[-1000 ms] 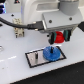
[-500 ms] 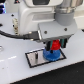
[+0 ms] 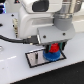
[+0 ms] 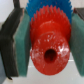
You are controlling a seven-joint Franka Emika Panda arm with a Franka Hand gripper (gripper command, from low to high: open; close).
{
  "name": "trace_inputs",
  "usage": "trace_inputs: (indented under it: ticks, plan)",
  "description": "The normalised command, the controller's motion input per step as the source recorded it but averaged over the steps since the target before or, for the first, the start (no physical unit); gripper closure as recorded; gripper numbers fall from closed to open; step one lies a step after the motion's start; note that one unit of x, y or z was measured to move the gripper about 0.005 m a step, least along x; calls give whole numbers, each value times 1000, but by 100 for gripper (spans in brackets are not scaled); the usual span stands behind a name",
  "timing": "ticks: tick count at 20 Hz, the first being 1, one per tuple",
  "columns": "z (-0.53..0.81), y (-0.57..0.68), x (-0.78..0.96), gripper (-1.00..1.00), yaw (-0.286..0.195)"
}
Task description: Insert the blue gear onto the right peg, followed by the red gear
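Note:
In the exterior view the red gear [image 3: 52, 48] sits between the fingers of my gripper [image 3: 52, 49], directly above the blue gear [image 3: 54, 55], which lies flat on the grey black-rimmed plate [image 3: 35, 60]. The wrist view shows the red gear [image 4: 49, 44] up close, its toothed rim pressed between the two teal pads [image 4: 21, 47], its centre hole facing the camera. Behind it the blue gear [image 4: 46, 6] peeks out. My gripper [image 4: 49, 47] is shut on the red gear. The right peg is hidden by the gears; I can make out the other pin.
The white arm body [image 3: 40, 20] fills the upper part of the exterior view, with a black cable [image 3: 15, 38] looping at the exterior view's left. The plate rests on a white tabletop [image 3: 15, 72].
The arm has come down and closer to the plate, carrying the red gear until it hovers just over the blue gear. The blue gear has stayed in place.

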Motion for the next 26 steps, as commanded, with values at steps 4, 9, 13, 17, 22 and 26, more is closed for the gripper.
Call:
trace_inputs:
  ticks: [4, 9, 13, 17, 22, 26]
  plan:
    - [3, 0, 80, 100, 0]
    - [-219, -21, 149, 100, 0]
    - [-282, 30, 185, 100, 0]
    - [-218, 91, 205, 100, 0]
    - [17, 103, 81, -100, 0]
    - [48, 83, 71, -100, 0]
